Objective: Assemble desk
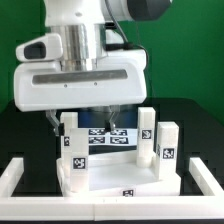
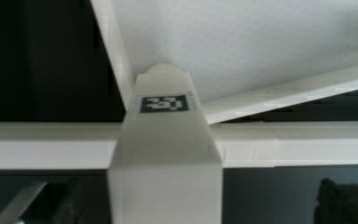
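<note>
The desk's white top panel [image 1: 110,176] lies flat on the black mat, with short white legs standing on it: two at the exterior view's left [image 1: 69,142] and two at the right [image 1: 147,127] [image 1: 167,146]. Each carries black-and-white tags. My gripper [image 1: 83,122] hangs just above a left leg, open, with a finger on either side. In the wrist view that tagged leg [image 2: 167,140] stands between my dark fingers [image 2: 19,200], with a clear gap on both sides. The top panel [image 2: 247,45] spreads beyond it. My gripper [image 2: 181,205] holds nothing.
A white rail [image 1: 100,213] frames the mat at the front and both sides [image 1: 14,177]. The marker board [image 1: 100,136] shows behind the legs. A white band [image 2: 43,145] crosses the wrist view behind the leg. A green wall is at the back.
</note>
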`<state>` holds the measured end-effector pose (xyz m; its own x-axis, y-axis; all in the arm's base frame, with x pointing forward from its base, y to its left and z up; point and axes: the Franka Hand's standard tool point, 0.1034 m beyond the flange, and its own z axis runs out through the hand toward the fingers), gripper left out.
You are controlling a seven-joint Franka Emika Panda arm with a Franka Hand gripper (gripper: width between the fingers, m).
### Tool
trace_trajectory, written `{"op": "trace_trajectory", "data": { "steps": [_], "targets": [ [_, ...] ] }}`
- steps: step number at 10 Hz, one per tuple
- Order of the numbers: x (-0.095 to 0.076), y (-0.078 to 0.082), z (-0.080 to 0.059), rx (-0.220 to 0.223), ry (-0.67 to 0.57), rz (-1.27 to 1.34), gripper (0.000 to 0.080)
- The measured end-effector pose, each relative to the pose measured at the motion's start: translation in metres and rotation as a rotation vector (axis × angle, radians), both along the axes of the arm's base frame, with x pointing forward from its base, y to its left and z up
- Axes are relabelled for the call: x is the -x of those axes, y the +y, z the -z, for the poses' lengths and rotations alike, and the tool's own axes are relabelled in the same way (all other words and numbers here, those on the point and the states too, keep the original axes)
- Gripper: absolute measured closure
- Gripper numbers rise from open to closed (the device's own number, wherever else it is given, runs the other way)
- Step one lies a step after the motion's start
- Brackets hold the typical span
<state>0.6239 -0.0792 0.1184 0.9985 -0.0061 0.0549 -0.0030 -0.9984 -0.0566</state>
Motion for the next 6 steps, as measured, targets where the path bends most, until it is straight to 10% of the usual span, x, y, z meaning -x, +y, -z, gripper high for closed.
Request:
{"op": "trace_trajectory", "data": {
  "steps": [4, 6],
  "targets": [
    [0.005, -0.015, 0.016, 0.018, 0.008, 0.019, 0.0151],
    [0.005, -0.015, 0.016, 0.015, 0.010, 0.067, 0.0283]
  ]
}}
